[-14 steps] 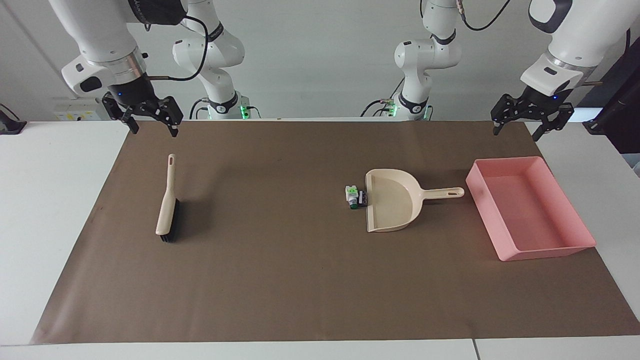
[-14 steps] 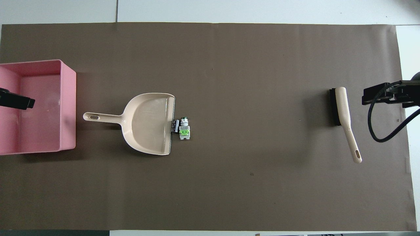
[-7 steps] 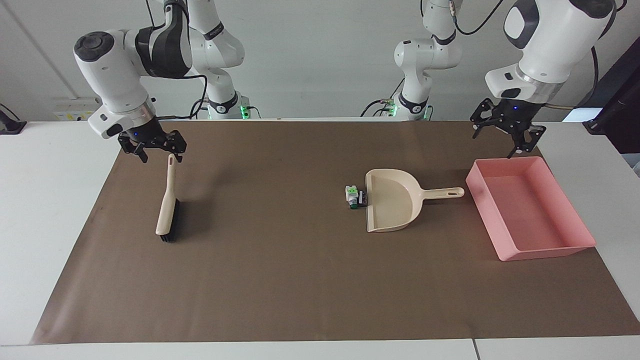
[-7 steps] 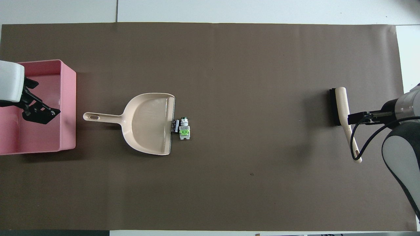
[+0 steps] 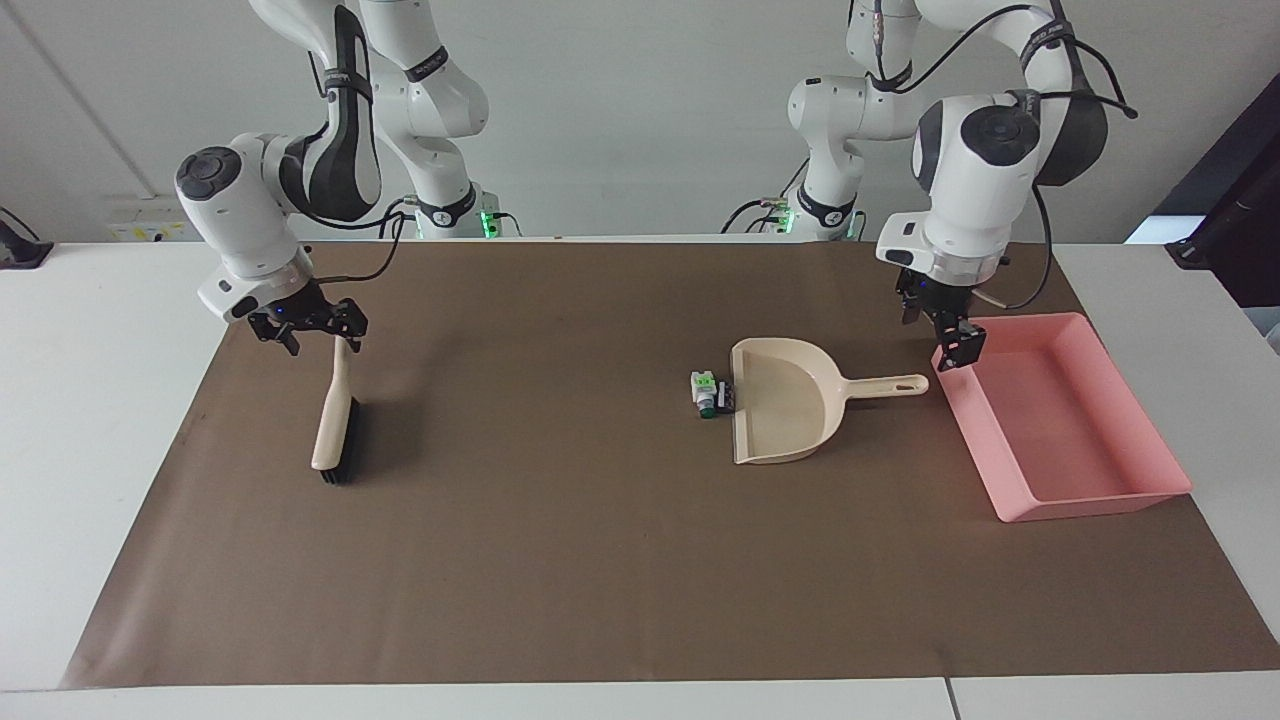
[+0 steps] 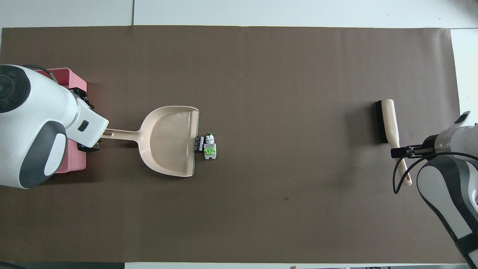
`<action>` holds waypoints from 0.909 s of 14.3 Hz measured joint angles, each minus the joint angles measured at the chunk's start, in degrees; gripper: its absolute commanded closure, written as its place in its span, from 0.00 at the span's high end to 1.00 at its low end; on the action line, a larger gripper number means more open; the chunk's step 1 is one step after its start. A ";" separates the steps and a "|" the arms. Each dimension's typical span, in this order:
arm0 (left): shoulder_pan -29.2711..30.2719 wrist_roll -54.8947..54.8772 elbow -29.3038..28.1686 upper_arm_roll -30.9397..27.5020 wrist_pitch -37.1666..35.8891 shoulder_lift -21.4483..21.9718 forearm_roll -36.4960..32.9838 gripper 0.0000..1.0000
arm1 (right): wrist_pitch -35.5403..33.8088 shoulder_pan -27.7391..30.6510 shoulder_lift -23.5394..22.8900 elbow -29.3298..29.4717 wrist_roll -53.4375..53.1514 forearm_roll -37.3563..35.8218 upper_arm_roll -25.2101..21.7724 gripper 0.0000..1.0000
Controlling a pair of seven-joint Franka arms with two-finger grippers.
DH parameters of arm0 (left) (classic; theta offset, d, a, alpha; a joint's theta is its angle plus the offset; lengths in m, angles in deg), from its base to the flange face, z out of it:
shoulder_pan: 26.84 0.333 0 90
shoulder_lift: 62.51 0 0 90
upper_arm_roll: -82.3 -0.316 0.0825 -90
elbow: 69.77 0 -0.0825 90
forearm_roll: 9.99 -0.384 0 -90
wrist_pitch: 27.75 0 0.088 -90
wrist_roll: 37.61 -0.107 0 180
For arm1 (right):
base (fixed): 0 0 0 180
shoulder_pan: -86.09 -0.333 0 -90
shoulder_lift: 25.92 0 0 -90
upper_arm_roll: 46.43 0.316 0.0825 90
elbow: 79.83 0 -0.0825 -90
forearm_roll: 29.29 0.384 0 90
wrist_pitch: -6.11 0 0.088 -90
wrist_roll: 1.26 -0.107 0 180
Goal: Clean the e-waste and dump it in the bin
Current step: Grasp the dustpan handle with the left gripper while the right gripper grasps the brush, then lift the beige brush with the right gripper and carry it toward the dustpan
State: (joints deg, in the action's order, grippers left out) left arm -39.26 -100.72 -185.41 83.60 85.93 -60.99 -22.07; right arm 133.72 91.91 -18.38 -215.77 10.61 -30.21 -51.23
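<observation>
Left gripper (image 5: 948, 340) hangs spread over the dustpan (image 5: 790, 400) handle's tip, beside the bin (image 5: 1150, 480). Right gripper (image 5: 310, 325), spread too, hangs above the brush (image 5: 333, 425) handle. The e-waste (image 5: 708, 392) sits at the dustpan's lip.

White jointed arms, dark grey bands, black claws, looping black cables.

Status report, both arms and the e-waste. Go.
Left end effector open over dustpan handle tip beside bin. Right end effector open at brush handle end. E-waste on mat at dustpan lip. Nothing in the way.
</observation>
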 measured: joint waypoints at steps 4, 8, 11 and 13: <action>-4.36 -10.10 -5.54 0.29 3.60 -3.70 -1.63 0.99 | 1.56 0.00 -0.32 -2.29 0.00 1.87 0.12 1.00; -5.68 -15.25 -5.17 -0.10 3.24 -4.90 -1.23 0.99 | 3.14 0.16 -1.26 -2.75 0.00 1.93 0.01 0.92; -4.22 -16.07 -4.51 -0.62 3.01 -4.77 -1.23 0.99 | 3.42 0.18 -1.31 -3.05 0.00 1.95 0.01 0.73; -3.48 -16.44 -4.33 -0.75 3.66 -4.76 -1.18 0.99 | 3.46 0.18 -1.32 -3.44 0.00 1.95 0.01 0.53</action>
State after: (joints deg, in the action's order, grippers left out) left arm -42.74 -117.17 -189.74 82.85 89.59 -65.75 -23.25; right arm 137.18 92.09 -19.69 -219.21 10.61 -28.26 -51.22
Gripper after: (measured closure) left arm 0.009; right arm 0.260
